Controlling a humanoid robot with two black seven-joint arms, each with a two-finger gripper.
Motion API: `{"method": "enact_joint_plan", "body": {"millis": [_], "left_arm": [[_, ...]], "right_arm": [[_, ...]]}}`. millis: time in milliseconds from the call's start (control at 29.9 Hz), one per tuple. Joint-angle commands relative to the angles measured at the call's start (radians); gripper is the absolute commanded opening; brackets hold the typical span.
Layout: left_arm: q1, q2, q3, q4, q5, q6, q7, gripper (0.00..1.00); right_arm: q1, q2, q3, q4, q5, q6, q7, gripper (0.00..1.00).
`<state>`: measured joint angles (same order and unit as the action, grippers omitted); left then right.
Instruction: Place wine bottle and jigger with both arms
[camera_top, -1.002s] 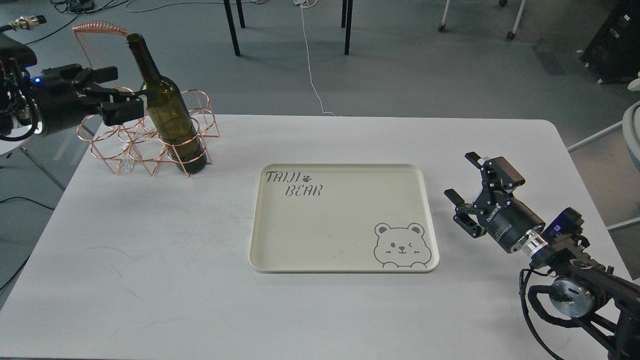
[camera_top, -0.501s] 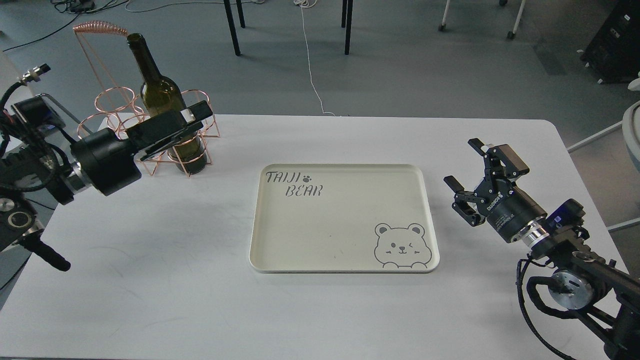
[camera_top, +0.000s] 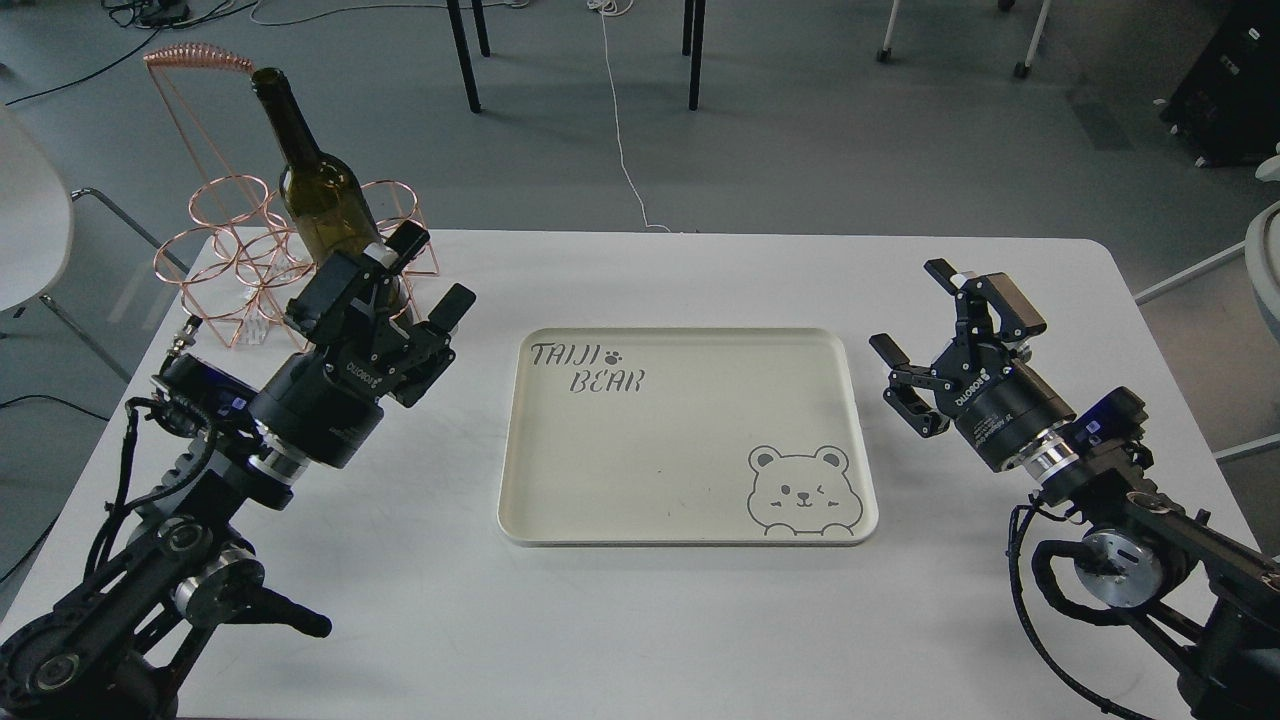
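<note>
The dark olive-green wine bottle (camera_top: 312, 190) stands upright in a copper wire rack (camera_top: 235, 255) at the table's far left corner. My left gripper (camera_top: 432, 270) is open and empty, just in front and to the right of the bottle's base, partly hiding it. My right gripper (camera_top: 912, 308) is open and empty above the table, right of the cream tray (camera_top: 690, 535). The jigger is not in view.
The cream tray with "TAIJI BEAR" lettering and a bear drawing lies at the middle of the white table (camera_top: 640, 640). Chair legs and cables are on the floor behind. A white chair (camera_top: 30, 235) is at the far left.
My left arm has swung toward the front and inward from the bottle's left side, so its gripper now sits in front of the rack. My right gripper has shifted slightly left and up.
</note>
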<state>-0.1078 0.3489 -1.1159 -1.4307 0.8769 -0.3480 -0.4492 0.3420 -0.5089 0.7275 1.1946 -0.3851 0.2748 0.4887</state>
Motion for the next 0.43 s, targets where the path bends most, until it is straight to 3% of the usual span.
{"method": "enact_joint_plan", "body": {"millis": [0, 100, 401], "left_arm": [[0.002, -0.06, -0.036, 0.048, -0.127, -0.002, 0.128, 0.98], [0.026, -0.071, -0.038, 0.058, -0.133, 0.006, 0.158, 0.98], [0.03, -0.07, -0.032, 0.076, -0.127, 0.007, 0.178, 0.98]], "right_arm": [[-0.003, 0.006, 0.003, 0.0, 0.002, 0.011, 0.0, 0.99], [-0.005, 0.006, 0.003, -0.001, 0.002, 0.009, 0.0, 0.99], [-0.005, 0.016, 0.001, 0.002, 0.002, 0.011, 0.0, 0.99]]}}
